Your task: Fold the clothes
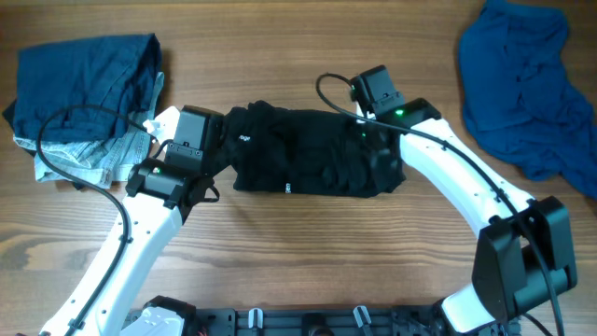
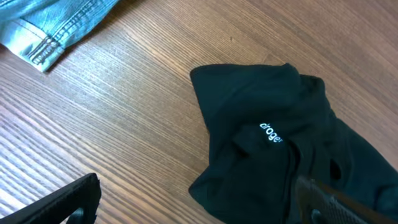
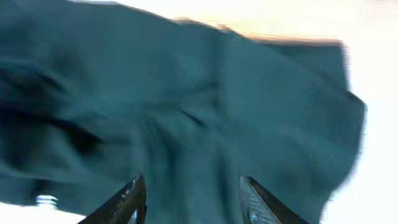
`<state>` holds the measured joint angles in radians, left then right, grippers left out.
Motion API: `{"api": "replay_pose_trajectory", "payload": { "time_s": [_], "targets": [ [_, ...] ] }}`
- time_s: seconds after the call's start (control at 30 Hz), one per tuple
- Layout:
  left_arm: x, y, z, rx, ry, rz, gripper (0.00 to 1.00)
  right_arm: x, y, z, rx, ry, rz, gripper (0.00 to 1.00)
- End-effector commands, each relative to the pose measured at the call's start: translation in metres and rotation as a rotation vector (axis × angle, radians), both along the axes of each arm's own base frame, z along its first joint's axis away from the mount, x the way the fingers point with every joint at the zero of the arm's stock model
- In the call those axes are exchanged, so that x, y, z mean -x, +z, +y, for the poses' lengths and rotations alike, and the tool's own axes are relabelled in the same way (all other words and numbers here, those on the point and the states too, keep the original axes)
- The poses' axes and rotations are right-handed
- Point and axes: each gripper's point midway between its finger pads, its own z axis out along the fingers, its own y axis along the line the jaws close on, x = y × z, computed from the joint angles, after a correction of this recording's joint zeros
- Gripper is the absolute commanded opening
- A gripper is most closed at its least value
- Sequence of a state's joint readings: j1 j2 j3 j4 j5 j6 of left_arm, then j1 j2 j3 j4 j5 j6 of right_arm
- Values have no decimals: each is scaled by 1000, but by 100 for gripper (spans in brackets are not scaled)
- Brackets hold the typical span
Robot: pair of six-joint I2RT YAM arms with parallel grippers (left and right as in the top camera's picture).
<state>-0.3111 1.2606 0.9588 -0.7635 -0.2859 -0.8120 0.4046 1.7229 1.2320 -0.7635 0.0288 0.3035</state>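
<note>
Clothes: one black garment, bunched into a rough band running left to right at the middle of the wood-grain table. It lies flat on the wood, rumpled, with folds heaped along its top. White lettering sits near the left end. There is a small white mark on the near edge, too small to read.

Left gripper: at the garment's left end, well above the table. Jaws stand wide. One finger is over bare wood, the other over black fabric. They are not closed on the cloth.

Right gripper: over the garment's right end. This wrist view is blurred and washed out, and the fabric reads as teal. The fingers are partway apart and cloth fills the gap between them. Cannot tell whether the cloth is pinched or only lies under them.

Far left: a dark blue garment, folded, resting on a light denim piece just beside the left arm. The denim's stitched hem shows in the left wrist view.

Far right: a crumpled blue garment, well apart from the black one.
</note>
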Motion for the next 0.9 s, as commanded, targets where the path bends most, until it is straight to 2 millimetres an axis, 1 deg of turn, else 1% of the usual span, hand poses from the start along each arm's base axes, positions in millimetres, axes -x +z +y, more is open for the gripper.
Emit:
{"api": "replay_pose_trajectory", "payload": {
  "time_s": [0.0, 0.07, 0.13, 0.17, 0.2, 0.23, 0.37, 0.47, 0.53, 0.7, 0.77, 0.8, 0.87],
  "targets": [
    [-4, 4, 1, -6, -11, -7, 100, 3, -6, -25, 140, 10, 16, 49],
    [-3, 4, 1, -6, -11, -6, 100, 5, -14, -31, 178, 4, 37, 46],
    [-3, 4, 1, -7, -11, -3, 100, 7, -22, -31, 185, 3, 58, 43],
    [-2, 3, 1, -9, -11, 0, 100, 8, -25, -32, 188, 2, 67, 40],
    [-1, 3, 1, -10, -11, 4, 100, 11, -29, -34, 194, 3, 81, 34],
    [-1, 3, 1, -10, -11, 4, 100, 15, -32, -33, 194, 10, 91, 31],
    [-1, 3, 1, -10, -11, 3, 100, 17, -34, -33, 198, 16, 97, 31],
    [-1, 3, 1, -10, -11, 3, 100, 20, -36, -24, 155, 59, 115, 34],
    [-1, 3, 1, -10, -11, 4, 100, 20, -36, -20, 132, 74, 114, 34],
    [-1, 3, 1, -10, -11, 4, 100, 20, -38, -20, 135, 74, 119, 34],
    [-1, 3, 1, -10, -11, 4, 100, 20, -42, -20, 139, 75, 130, 33],
    [-1, 3, 1, -10, -11, 3, 100, 21, -47, -20, 143, 75, 141, 32],
    [-1, 3, 1, -10, -11, 3, 100, 19, -52, -20, 144, 73, 141, 23]
  ]
}}
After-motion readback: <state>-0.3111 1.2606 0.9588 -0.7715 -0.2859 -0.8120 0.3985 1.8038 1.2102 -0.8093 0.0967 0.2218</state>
